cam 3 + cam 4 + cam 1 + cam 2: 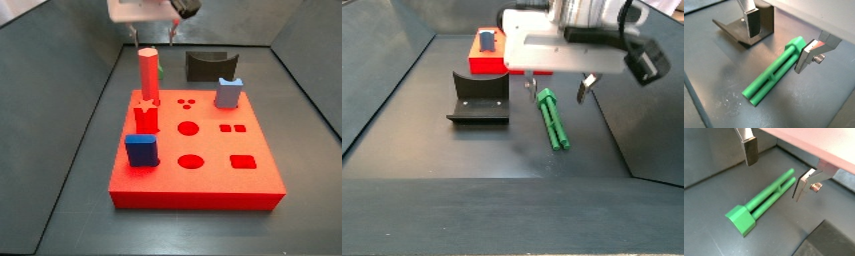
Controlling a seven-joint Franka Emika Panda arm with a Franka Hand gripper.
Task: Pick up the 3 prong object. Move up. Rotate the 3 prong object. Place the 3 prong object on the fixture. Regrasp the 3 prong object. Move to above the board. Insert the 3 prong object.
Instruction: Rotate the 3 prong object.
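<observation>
The 3 prong object [773, 75] [763, 198] is a slim green piece lying flat on the grey floor, also seen in a side view [552, 120]. My gripper [777, 52] [774, 180] [557, 95] hangs open just over one end of it. Its fingers [751, 22] [803, 187] stand wide apart on either side and touch nothing. The black fixture [763, 20] [478, 97] [207, 65] stands on the floor beside the piece. The red board [221, 170] [486, 62] lies beyond the fixture. In the side view that shows the board, the green piece is hidden.
On the board stand a tall red cylinder [147, 75] and two blue blocks [142, 150] [229, 93]. Dark walls [382, 90] enclose the floor on both sides.
</observation>
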